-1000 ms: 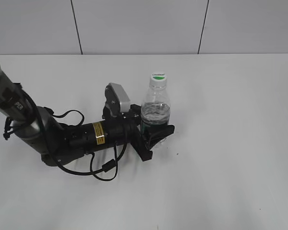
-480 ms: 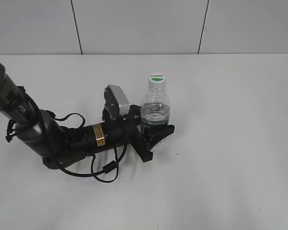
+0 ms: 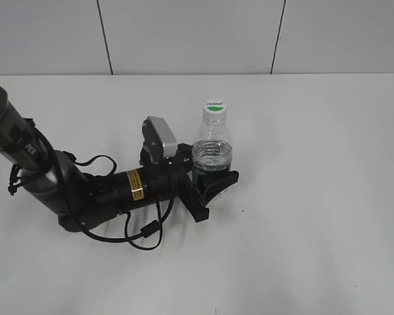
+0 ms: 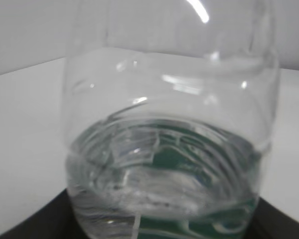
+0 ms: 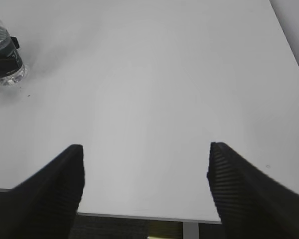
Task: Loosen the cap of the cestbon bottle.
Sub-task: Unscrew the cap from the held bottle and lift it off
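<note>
The cestbon bottle [image 3: 212,149] stands upright on the white table, clear plastic with water and a dark green label band low down. Its white cap [image 3: 214,107] with a green mark is on top. My left gripper [image 3: 213,180] is shut on the bottle's lower body, its black fingers on either side of the label. In the left wrist view the bottle [image 4: 169,134] fills the frame. My right gripper [image 5: 145,152] is open and empty above the table's near edge, out of the exterior view. The bottle shows far off in the right wrist view [image 5: 2,55].
The left arm [image 3: 85,190] and its cables lie low across the table's left half. The white table [image 3: 315,197] stretches to the right of the bottle. A panelled wall [image 3: 190,36] backs the table. The table's edge [image 5: 139,216] is under my right gripper.
The left arm and the bottle with its cap have hardly moved; the grip on the bottle is unchanged.
</note>
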